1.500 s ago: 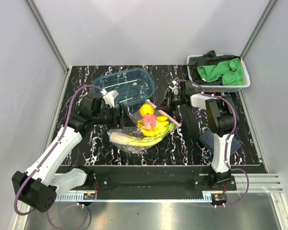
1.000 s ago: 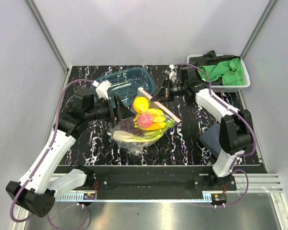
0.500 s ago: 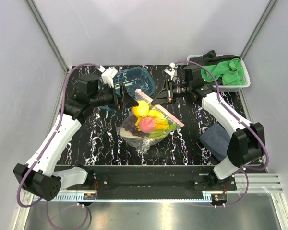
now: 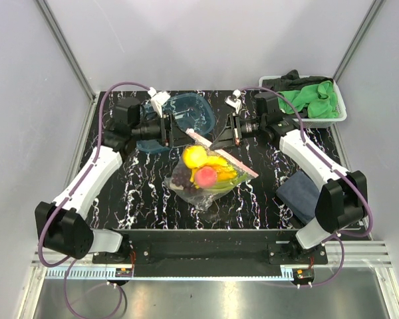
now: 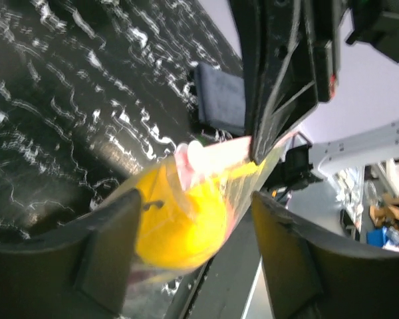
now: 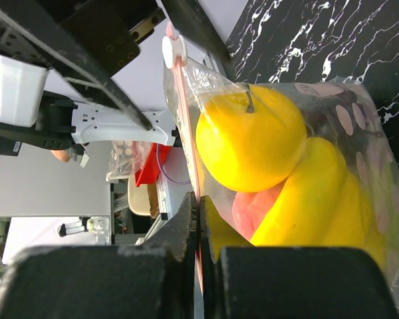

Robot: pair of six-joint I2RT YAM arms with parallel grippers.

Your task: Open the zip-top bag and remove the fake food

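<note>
The right gripper [image 4: 218,139] pinches the pink zip strip [image 4: 229,158] of the zip-top bag [image 4: 209,185]. The left gripper [image 4: 181,135], jaws wide, straddles the slider end of the strip.

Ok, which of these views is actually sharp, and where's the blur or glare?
Top external: evenly lit and sharp, small glints on the zip-top bag. Left wrist: soft throughout, the white veins of the table smeared, the lemon fuzzy, the left hand dark and unfocused. Right wrist: lemon crisp, highlights on the plastic, the right hand a dark blur along the bottom.
</note>
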